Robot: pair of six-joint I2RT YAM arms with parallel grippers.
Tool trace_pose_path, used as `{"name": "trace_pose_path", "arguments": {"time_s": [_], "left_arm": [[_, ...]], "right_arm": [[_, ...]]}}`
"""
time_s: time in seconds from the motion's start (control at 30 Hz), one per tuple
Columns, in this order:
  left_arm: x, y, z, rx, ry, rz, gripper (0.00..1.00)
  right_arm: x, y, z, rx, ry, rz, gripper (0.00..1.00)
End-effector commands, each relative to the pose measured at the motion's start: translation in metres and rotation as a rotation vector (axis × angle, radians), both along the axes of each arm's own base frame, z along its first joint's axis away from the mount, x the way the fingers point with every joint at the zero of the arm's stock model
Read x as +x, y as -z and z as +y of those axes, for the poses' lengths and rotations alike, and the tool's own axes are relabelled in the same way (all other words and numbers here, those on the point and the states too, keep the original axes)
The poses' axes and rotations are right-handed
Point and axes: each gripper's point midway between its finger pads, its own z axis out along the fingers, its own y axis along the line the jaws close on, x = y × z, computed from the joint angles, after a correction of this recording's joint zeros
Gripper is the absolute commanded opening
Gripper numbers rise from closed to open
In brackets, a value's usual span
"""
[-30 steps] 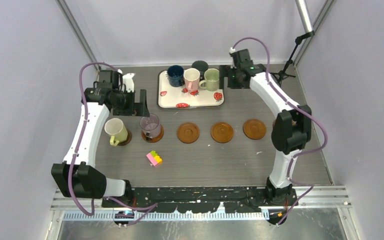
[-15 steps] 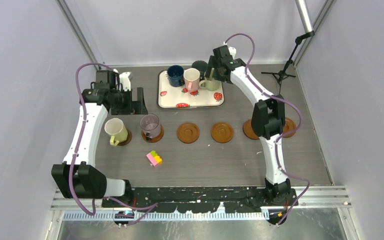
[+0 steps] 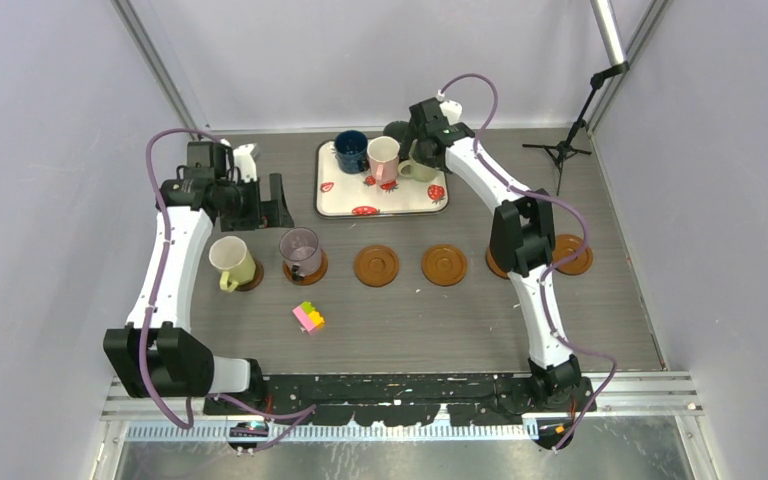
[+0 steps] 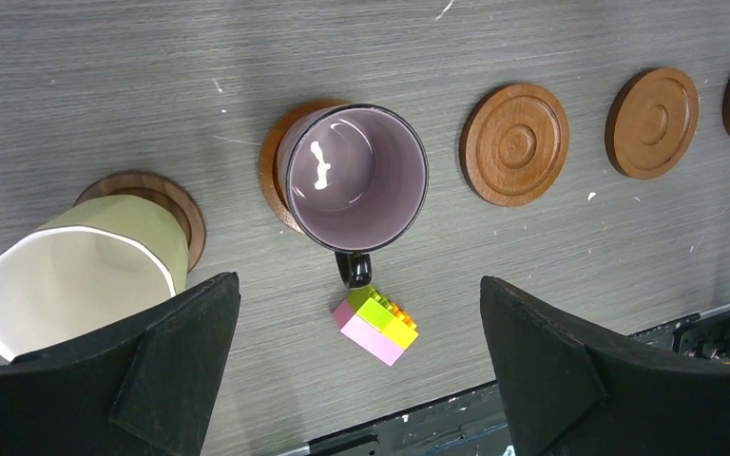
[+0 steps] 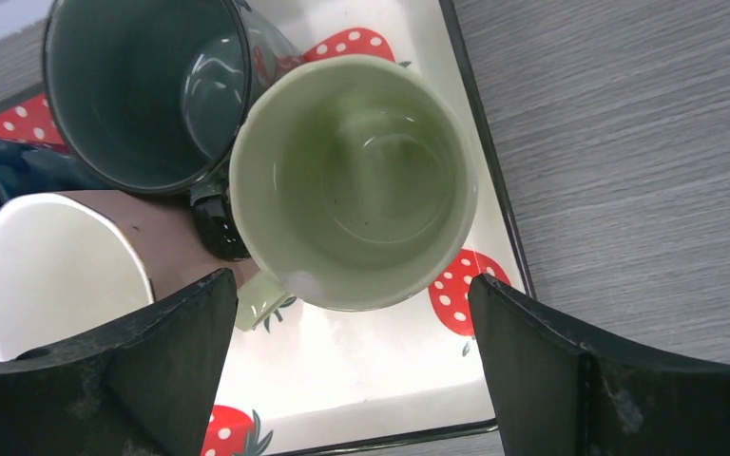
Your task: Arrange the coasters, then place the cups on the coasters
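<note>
Your right gripper (image 5: pixel 356 372) has swung in from the table's right side and now hangs directly over the pale green mug (image 5: pixel 354 180), jaws spread wide, holding nothing. That mug stands on the strawberry tray (image 3: pixel 385 206). Your left gripper (image 3: pixel 272 203) is likewise open and empty, drawn back slightly from the cream mug (image 3: pixel 230 262) and purple mug (image 3: pixel 300 250) (both already seated on coasters (image 3: pixel 375 265)). A descent onto the green mug looks next.

The grey wood-grain table (image 3: pixel 410 330) carries a white rectangular strawberry-print tray (image 3: pixel 405 198) near its far edge. Nearer than the tray, six round brown wooden coasters (image 3: pixel 444 265) lie in a row. A small pink-yellow-green block toy (image 3: pixel 309 316) lies nearer still, before the tray's left corner.
</note>
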Motion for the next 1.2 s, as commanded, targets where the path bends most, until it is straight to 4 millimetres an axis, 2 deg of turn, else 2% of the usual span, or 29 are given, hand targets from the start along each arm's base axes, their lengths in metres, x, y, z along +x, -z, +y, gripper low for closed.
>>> {"name": "trace_pose_path", "arguments": {"time_s": [0.0,0.2,0.37,0.7,0.97,1.17], "left_arm": [[-0.001,-0.016,0.000,-0.029,-0.007,-0.055,1.00],[-0.004,-0.015,0.001,-0.031,-0.010,-0.054,1.00],[-0.004,-0.015,0.001,-0.038,-0.008,-0.050,1.00],[-0.004,-0.014,-0.001,-0.054,-0.006,-0.043,1.00],[-0.005,-0.015,-0.002,-0.062,-0.002,-0.044,1.00],[-0.004,-0.015,-0.002,-0.066,-0.001,-0.042,1.00]], "right_arm": [[0.014,-0.015,0.004,0.019,0.048,-0.069,0.95],[0.014,0.000,0.010,0.016,0.044,-0.048,0.96],[0.009,0.006,0.005,-0.002,0.047,-0.028,0.93],[-0.008,0.005,-0.005,-0.028,-0.030,0.017,0.86],[-0.009,0.006,-0.019,-0.018,-0.140,0.061,0.83],[-0.007,-0.004,-0.017,-0.041,-0.252,0.053,0.84]]}}
